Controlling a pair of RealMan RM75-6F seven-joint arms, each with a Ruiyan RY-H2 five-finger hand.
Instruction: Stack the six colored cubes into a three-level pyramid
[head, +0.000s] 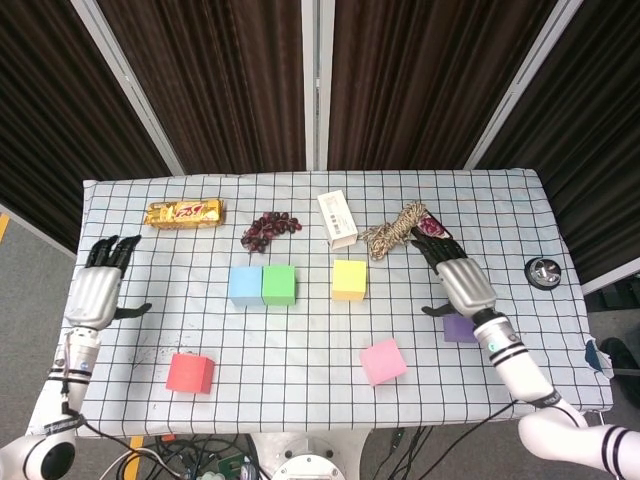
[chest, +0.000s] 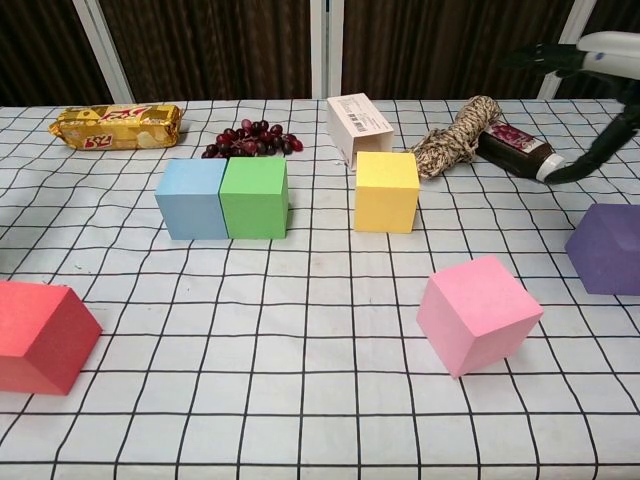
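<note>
The left hand (head: 97, 290) hovers open over the table's (head: 300, 345) left edge, fingers spread, holding nothing. The right hand (head: 462, 283) is open too, fingers apart, above the purple cube (head: 458, 329) and partly covering it from overhead. The blue cube (head: 245, 286) and green cube (head: 279, 285) sit touching, side by side. The yellow cube (head: 349, 280) stands apart to their right. The pink cube (head: 383, 361) and red cube (head: 191, 373) lie nearer the front edge. All 6 cubes rest singly on the table.
</note>
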